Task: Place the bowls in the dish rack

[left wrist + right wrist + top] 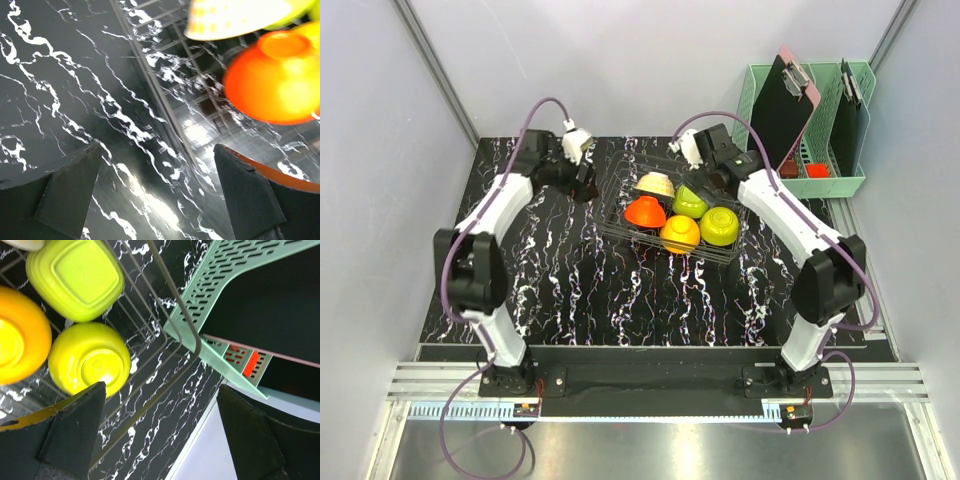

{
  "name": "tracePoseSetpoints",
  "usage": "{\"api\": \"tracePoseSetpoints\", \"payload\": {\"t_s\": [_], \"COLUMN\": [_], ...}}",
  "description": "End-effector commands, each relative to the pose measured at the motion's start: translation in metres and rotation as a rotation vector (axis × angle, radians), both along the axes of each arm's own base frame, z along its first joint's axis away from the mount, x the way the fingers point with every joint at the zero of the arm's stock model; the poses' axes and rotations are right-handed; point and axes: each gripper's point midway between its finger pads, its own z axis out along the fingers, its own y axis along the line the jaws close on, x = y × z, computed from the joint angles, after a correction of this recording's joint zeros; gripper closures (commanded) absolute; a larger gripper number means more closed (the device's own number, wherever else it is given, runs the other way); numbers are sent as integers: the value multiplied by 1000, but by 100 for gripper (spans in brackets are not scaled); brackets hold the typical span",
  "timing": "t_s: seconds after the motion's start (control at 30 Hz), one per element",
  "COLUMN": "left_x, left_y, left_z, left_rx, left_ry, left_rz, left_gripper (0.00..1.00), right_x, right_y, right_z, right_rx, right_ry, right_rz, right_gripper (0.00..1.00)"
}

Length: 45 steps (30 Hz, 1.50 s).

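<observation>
1. All five bowls sit inside the dish rack (pixel 620 232), which stands on the black marbled bench (pixel 550 290).
2. The cream-white bowl (pixel 655 184) is at the rack's far side. The red-orange bowl (pixel 646 211) is just in front of it.
3. The orange bowl (pixel 680 233) sits at the rack's near edge. The lime green bowl (pixel 689 202) is behind it and the yellow-green bowl (pixel 719 226) beside it, at the rack's end toward the right arm.
4. My wrist cameras show the red-orange, orange, lime green and yellow-green bowls lying bottom-up, packed close together.
5. My left claw (pixel 156 150) hangs over bare bench just outside the rack, on the side nearest the red-orange bowl. Its fingers (pixel 70 195) are spread wide with nothing between them.
6. My right claw (pixel 162 387) hangs over the rack's far corner beside the lime green bowl. Its fingers (pixel 75 435) are likewise apart and empty, with the rack's wire rim and the bench visible in the gap.
7. Beyond that corner, on the bench, stands a mint-green plastic basket (pixel 840 186) holding dark clipboards (pixel 785 105), close to the rack but not touching it.
</observation>
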Motion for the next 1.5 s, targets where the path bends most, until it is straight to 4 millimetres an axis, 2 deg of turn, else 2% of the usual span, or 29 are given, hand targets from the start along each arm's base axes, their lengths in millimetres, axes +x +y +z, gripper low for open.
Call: {"api": "tracePoseSetpoints", "payload": {"t_s": [0.0, 0.03, 0.13, 0.17, 0.23, 0.27, 0.33, 0.37, 0.4, 0.43, 0.47, 0.5, 0.53, 0.57, 0.6, 0.67, 0.73, 0.83, 0.9, 0.93, 1.03, 1.2, 1.33, 1.47], "left_x": [38, 39, 35, 28, 18, 6, -8, -21, -29, -37, -50, -58, -66, -78, -87, -102, -113, -132, -138, -144, -146, -132, -104, -87], "left_y": [3, 4, 6, 6, 8, 8, 8, 9, 9, 10, 12, 12, 13, 14, 15, 17, 19, 22, 25, 28, 39, 55, 70, 71], "left_z": [-3, -14, -27, -38, -40, -52, -48, -59, -60, -50, -59, -59, -52, -58, -52, -57, -52, -62, -65, -72, -85, -96, -82, -75], "left_rx": [52, 64, 99, 118, 144, 160, 175, 180, 182, 181, 183, 184, 181, 180, 181, 184, 184, 191, 201, 215, 267, 285, 263, 257], "left_ry": [-33, -14, 3, 23, 17, 43, 36, 66, 70, 52, 79, 87, 73, 95, 88, 106, 96, 129, 130, 148, 154, 170, 147, 136], "left_rz": [88, 93, 93, 85, 67, 54, 34, 23, 11, 6, -2, -10, -14, -23, -30, -39, -41, -46, -43, -42, -28, 24, 87, 103], "left_gripper": [1, 1, 1, 1, 1, 1, 1, 1, 1, 1, 1, 1, 1, 1, 1, 1, 1, 1, 1, 1, 1, 1, 1, 1], "right_x": [-12, -15, -19, -20, -20, -20, -19, -19, -19, -20, -19, -20, -20, -21, -22, -24, -25, -28, -30, -32, -34, -37, -37, -36], "right_y": [-5, -6, -11, -12, -14, -14, -13, -13, -11, -11, -11, -10, -10, -10, -10, -10, -11, -11, -12, -12, -12, -13, -12, -11], "right_z": [44, 45, 54, 59, 64, 66, 69, 68, 67, 67, 66, 65, 65, 66, 66, 69, 69, 71, 75, 77, 77, 77, 76, 75], "right_rx": [84, 87, 95, 98, 103, 109, 124, 128, 134, 135, 139, 143, 144, 149, 152, 163, 166, 171, 179, 183, 192, 198, 203, 204], "right_ry": [-115, -115, -135, -145, -155, -159, -165, -162, -160, -157, -156, -154, -152, -154, -155, -160, -160, -163, -170, -175, -175, -172, -170, -168], "right_rz": [-16, -16, -16, -13, -19, -23, -24, -26, -24, -26, -28, -25, -25, -26, -26, -24, -24, -23, -22, -21, -20, -17, -16, -18], "right_gripper": [1, 1, 0, 0, 1, 0, 0, 0, 1, 1, 1, 0, 0, 0, 0, 1, 0, 1, 0, 0, 0, 0, 0, 1]}}
